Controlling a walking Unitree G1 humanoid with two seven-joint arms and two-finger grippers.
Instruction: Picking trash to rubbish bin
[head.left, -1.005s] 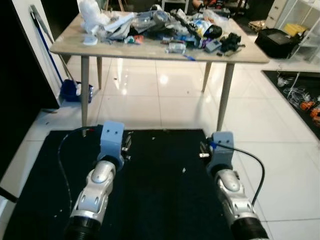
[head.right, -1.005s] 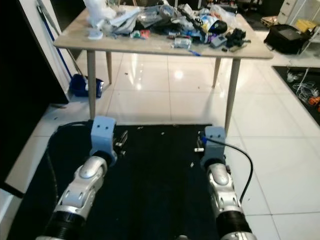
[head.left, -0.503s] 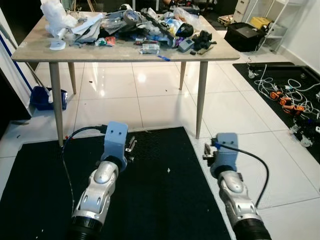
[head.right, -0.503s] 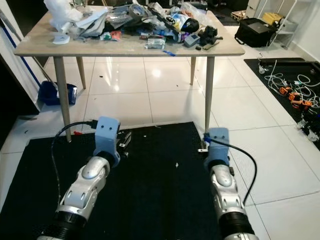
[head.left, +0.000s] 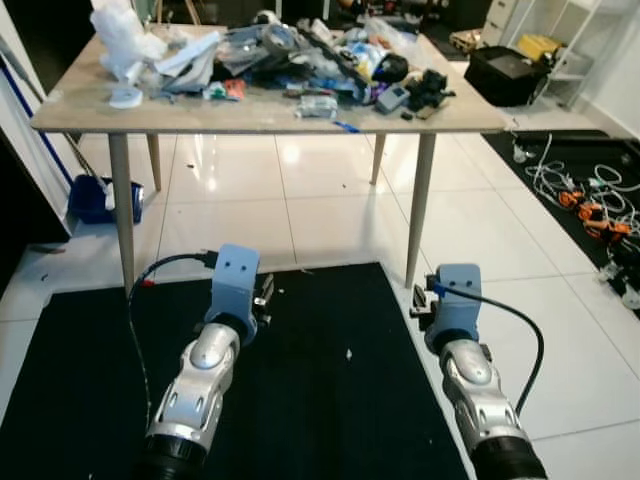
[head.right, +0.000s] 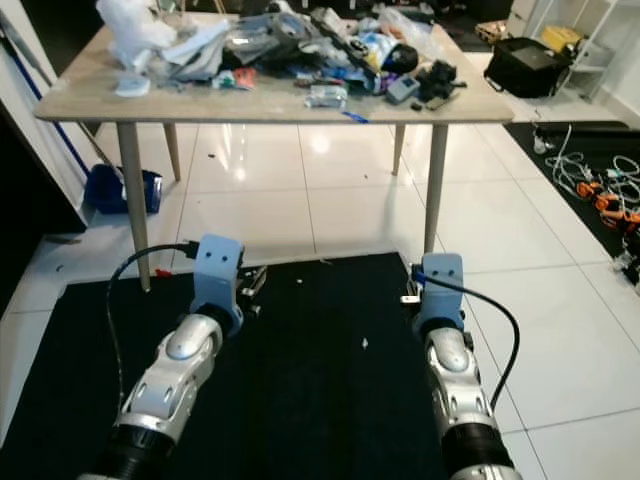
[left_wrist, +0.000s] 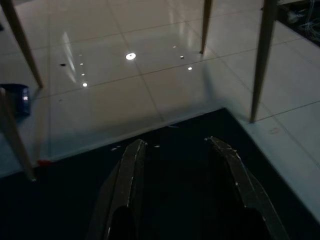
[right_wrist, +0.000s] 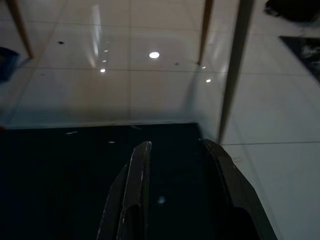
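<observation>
Left eye view takes in a wooden table (head.left: 60, 105) heaped with trash (head.left: 300, 60), well ahead of both arms, which reach low over a black mat (head.left: 330, 400). Both wrist views look under it instead, showing table legs, glossy tiles and each pair of fingers. The left gripper (left_wrist: 175, 145) and right gripper (right_wrist: 172, 147) both hold their two fingers apart with nothing between; the heap's pieces are too jumbled to count.
</observation>
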